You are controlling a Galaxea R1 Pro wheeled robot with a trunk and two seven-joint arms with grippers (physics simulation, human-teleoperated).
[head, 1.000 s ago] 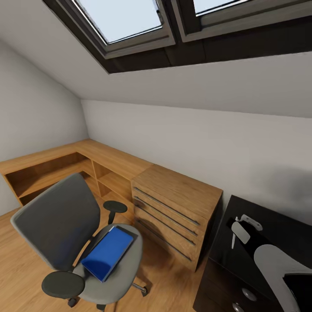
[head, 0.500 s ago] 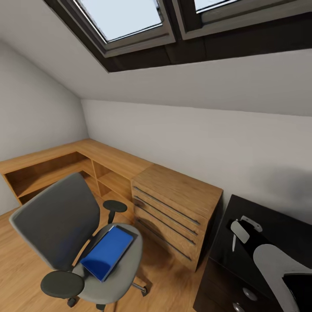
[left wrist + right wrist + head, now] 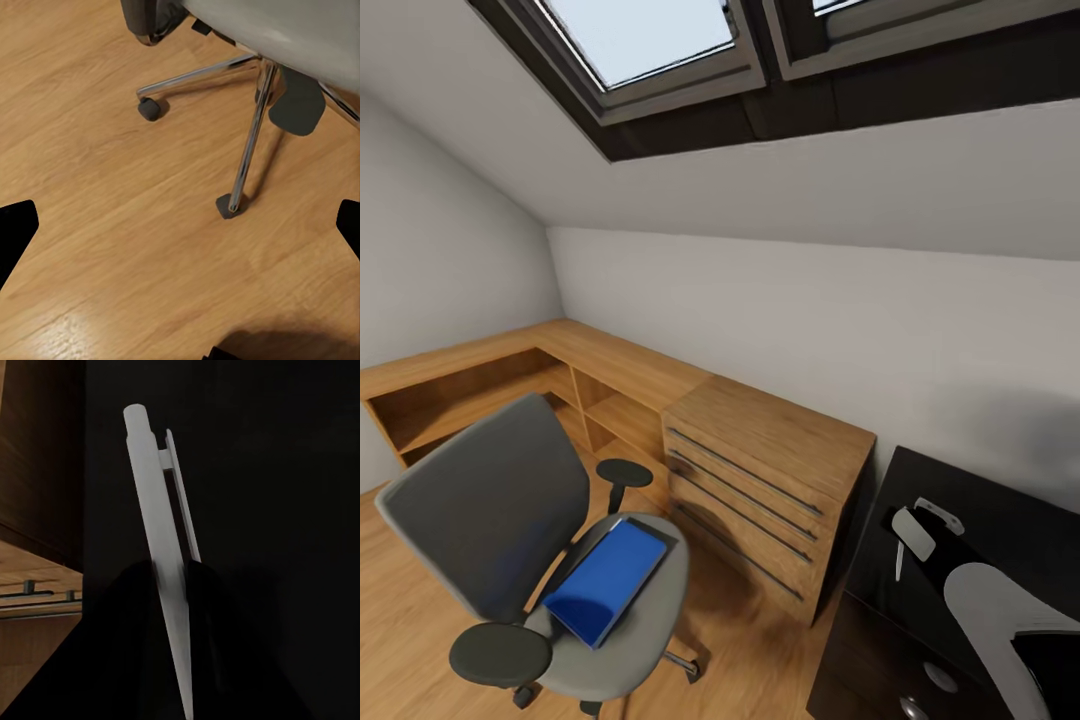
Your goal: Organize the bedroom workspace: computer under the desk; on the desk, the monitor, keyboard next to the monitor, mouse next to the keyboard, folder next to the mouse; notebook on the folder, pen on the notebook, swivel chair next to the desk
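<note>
The grey swivel chair (image 3: 490, 510) stands on the wood floor at lower left, with the bright blue folder (image 3: 607, 580) lying flat on its seat. At lower right is the corner of the black desk (image 3: 1000, 540). My right gripper (image 3: 908, 540) hovers over that corner, shut on the slim white pen (image 3: 899, 562). In the right wrist view the pen (image 3: 161, 547) sticks out between the dark fingers of the right gripper (image 3: 169, 585), above the desk top (image 3: 285, 472). My left gripper (image 3: 180, 225) hangs open over the floor beside the chair's chrome base (image 3: 251, 135).
A light wooden drawer unit (image 3: 760, 470) stands between the chair and the desk. Low wooden shelving (image 3: 480, 385) runs along the back and left walls. A sloped ceiling with skylights (image 3: 650, 40) hangs overhead. Open floor (image 3: 112, 225) lies in front of the chair.
The whole head view has shifted slightly, so the camera moved. The chair, folder and right gripper with the pen have kept their places.
</note>
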